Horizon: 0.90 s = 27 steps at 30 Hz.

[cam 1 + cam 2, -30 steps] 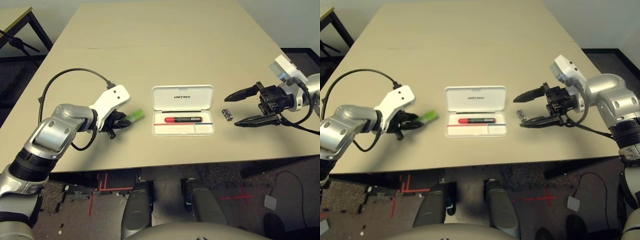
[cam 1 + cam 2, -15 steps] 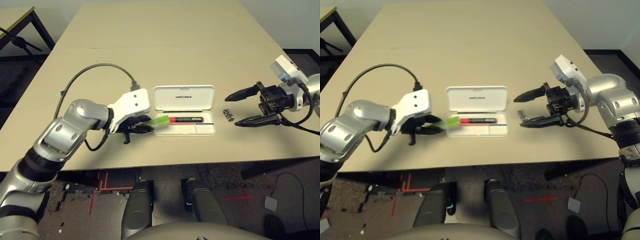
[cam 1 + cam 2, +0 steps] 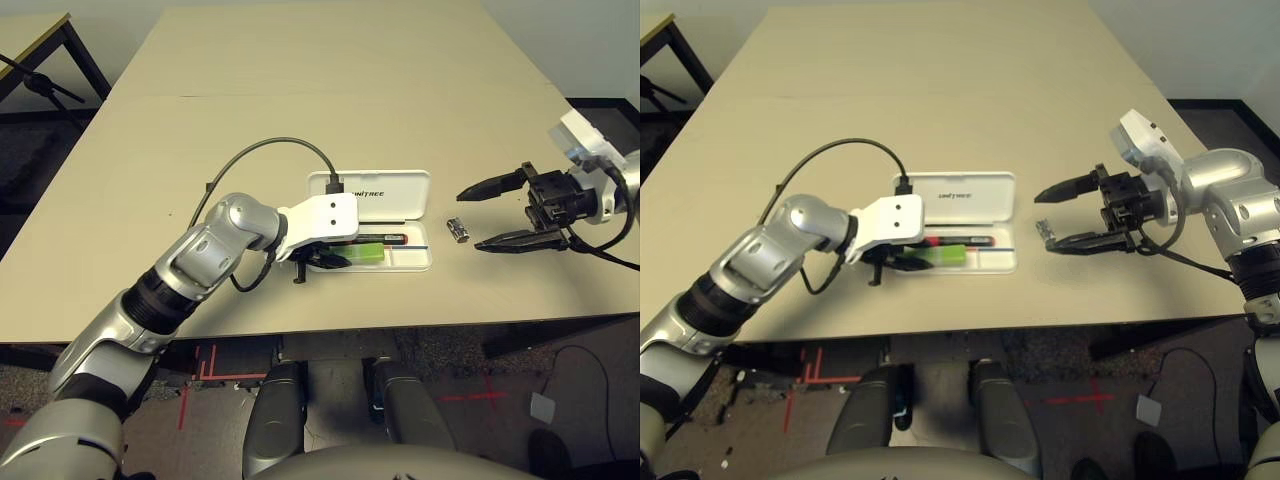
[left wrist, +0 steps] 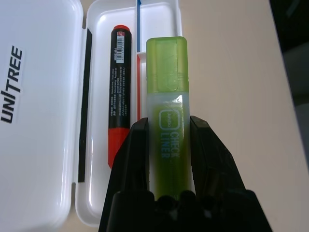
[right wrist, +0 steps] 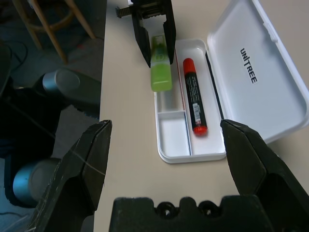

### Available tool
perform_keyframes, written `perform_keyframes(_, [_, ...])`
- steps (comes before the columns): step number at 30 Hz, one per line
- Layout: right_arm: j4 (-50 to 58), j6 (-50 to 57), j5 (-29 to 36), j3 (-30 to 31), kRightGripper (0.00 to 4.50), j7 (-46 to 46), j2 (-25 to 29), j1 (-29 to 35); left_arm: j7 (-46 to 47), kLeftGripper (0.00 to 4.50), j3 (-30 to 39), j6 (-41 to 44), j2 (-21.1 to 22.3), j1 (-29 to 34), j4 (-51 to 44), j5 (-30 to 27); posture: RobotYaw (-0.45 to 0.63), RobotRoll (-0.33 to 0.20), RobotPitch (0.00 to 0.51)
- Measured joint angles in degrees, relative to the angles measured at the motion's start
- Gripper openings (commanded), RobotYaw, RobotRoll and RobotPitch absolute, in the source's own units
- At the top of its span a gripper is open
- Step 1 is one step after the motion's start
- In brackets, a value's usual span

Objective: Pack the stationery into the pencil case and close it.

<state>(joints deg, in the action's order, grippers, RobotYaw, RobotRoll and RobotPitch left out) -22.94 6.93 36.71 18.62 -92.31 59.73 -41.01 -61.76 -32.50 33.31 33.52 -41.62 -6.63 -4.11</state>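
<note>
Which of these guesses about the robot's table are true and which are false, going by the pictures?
1. The pencil case lies open. True.
2. The red marker is outside the case. False: it lies inside the tray.
3. The left gripper holds the green highlighter over the tray. True.
4. The right gripper is clamped on the small silver piece. False: its fingers are spread wide, and the piece lies on the table between the case and the gripper.
5. The lid carries dark UNITREE lettering. True.
</note>
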Motion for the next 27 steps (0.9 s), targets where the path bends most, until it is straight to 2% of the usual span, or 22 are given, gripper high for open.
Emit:
perform_keyframes(8, [-0.5, 1.4, -4.3, -1.1, 4.50, 0.0, -1.3, -0.3, -1.4, 1.08, -0.2, -3.1, -1.5, -0.9, 3.4, 2.9, -0.02, 0.000, 0.134])
perform_keyframes(13, [-1.2, 2.5, -6.2, -1.9, 4.50, 0.0, -2.8, -0.4, -1.6, 2.80, -0.2, -3.4, -2.0, -0.9, 3.6, 4.0, -0.02, 0.000, 0.137])
perform_keyframes(17, [0.2, 5.3, -8.6, -3.8, 4.50, 0.9, -3.9, 0.6, -1.6, 4.40, -0.1, -3.6, -2.0, -0.9, 3.8, 4.3, -0.02, 0.000, 0.139])
perform_keyframes(22, [0.6, 9.8, -12.9, -5.4, 4.50, 6.3, -4.4, 1.2, -2.0, 4.46, 1.1, -3.5, -1.7, -0.7, 2.8, 3.7, -0.02, 0.000, 0.145])
perform_keyframes(27, [4.9, 16.2, -16.2, -7.4, 4.50, 12.0, -3.5, 3.2, -3.3, 4.46, 6.2, -2.8, -0.2, -0.4, -0.2, 0.3, -0.03, 0.000, 0.144])
